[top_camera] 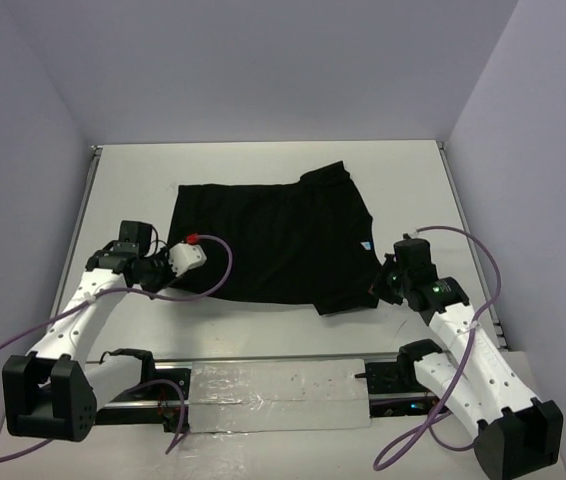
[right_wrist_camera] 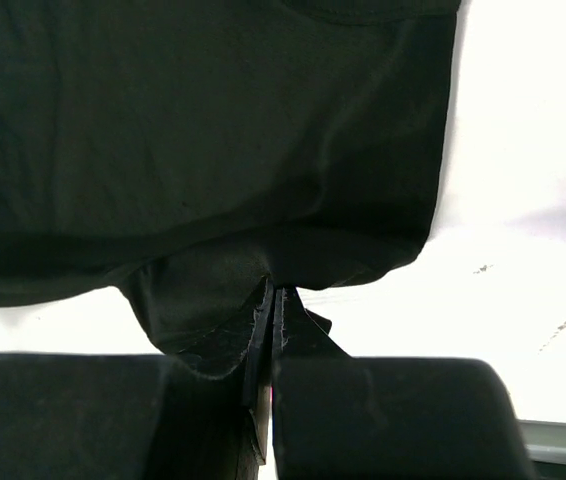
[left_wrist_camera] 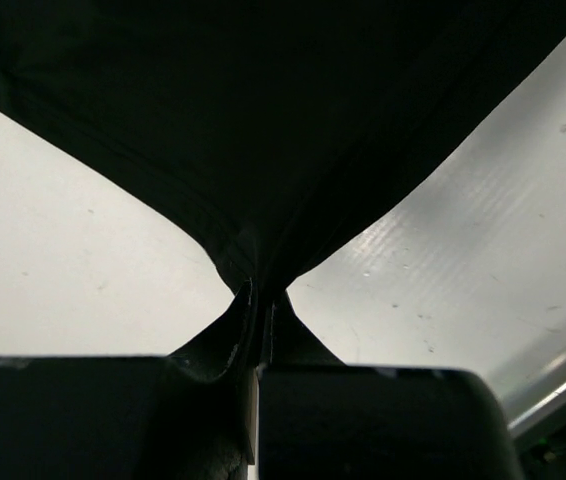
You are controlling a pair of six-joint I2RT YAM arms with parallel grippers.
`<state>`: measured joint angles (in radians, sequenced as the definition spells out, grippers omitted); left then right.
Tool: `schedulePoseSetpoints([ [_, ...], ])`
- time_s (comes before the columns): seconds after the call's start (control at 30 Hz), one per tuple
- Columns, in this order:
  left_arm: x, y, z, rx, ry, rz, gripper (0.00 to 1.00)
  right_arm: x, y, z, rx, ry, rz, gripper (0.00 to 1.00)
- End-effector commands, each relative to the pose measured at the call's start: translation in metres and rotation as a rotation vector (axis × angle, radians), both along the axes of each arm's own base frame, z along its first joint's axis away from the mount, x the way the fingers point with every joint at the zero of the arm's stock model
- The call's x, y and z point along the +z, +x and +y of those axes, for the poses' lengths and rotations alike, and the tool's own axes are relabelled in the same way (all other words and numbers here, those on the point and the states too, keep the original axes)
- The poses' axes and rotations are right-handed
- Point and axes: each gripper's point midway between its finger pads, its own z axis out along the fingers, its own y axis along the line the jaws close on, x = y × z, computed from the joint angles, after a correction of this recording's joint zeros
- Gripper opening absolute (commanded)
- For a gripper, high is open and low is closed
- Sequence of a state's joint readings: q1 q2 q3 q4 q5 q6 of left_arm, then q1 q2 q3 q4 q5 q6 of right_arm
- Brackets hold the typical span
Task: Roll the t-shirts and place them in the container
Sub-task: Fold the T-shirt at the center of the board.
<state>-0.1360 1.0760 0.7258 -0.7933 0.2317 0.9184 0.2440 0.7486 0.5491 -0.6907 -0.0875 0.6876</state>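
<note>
- A black t-shirt (top_camera: 268, 240) lay spread on the white worktop (top_camera: 263, 165).
- The left hand (left_wrist_camera: 260, 305) pinched its near-left edge.
- The right hand (right_wrist_camera: 271, 300) pinched its near-right corner.

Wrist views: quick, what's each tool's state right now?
Left tool: closed on the near edge of the plain black fabric t-shirt.
Right tool: closed on the same t-shirt's near edge.

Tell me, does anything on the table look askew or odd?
Only the t-shirt looks uneven: its near edge is lifted, with a sleeve poking out at the far right corner. The left end effector and the right end effector are each shut on its near edge.
</note>
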Motion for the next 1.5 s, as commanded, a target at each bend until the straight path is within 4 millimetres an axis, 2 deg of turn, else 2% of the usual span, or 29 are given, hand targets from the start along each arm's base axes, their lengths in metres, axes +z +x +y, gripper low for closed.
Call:
schedulePoseSetpoints([
  [0.0,0.001,-0.007,-0.004,0.053,-0.036,0.048,0.0,0.025,0.02,-0.003,-0.016,-0.028,-0.076,0.0],
  [0.03,-0.004,-0.003,-0.005,0.073,-0.04,0.067,0.0,0.023,0.03,0.0,-0.006,-0.031,-0.077,0.0],
  [0.1,0.002,0.015,-0.008,0.141,-0.065,0.06,0.0,0.031,0.045,0.003,0.008,-0.037,-0.098,0.0],
  [0.17,0.008,0.04,-0.012,0.195,-0.087,0.058,0.0,0.032,0.064,0.003,0.018,-0.075,-0.112,0.0],
  [0.37,0.023,0.099,-0.014,0.303,-0.128,0.003,0.0,0.03,0.112,-0.007,0.024,-0.165,-0.17,0.0],
  [0.5,0.016,0.112,-0.011,0.329,-0.116,-0.009,0.0,0.025,0.138,-0.009,0.054,-0.199,-0.181,0.0],
  [0.63,0.002,0.116,-0.003,0.37,-0.093,0.008,0.0,0.034,0.162,-0.013,0.073,-0.222,-0.216,0.0],
  [0.77,0.0,0.123,0.003,0.415,-0.095,-0.007,0.0,0.044,0.183,-0.016,0.116,-0.265,-0.252,0.0],
  [0.97,-0.001,0.138,0.003,0.449,-0.115,-0.038,0.0,0.034,0.199,-0.003,0.19,-0.245,-0.238,0.0],
  [1.07,-0.004,0.143,0.004,0.454,-0.112,-0.048,0.0,0.033,0.205,-0.003,0.197,-0.254,-0.233,0.0],
  [1.13,-0.003,0.149,0.007,0.461,-0.102,-0.065,0.0,0.033,0.208,-0.006,0.196,-0.275,-0.229,0.0],
  [1.27,0.002,0.159,0.008,0.474,-0.1,-0.084,0.0,0.048,0.219,-0.009,0.184,-0.298,-0.259,0.0],
  [1.47,0.005,0.171,0.008,0.489,-0.108,-0.103,0.0,0.048,0.227,-0.006,0.192,-0.295,-0.253,0.0],
])
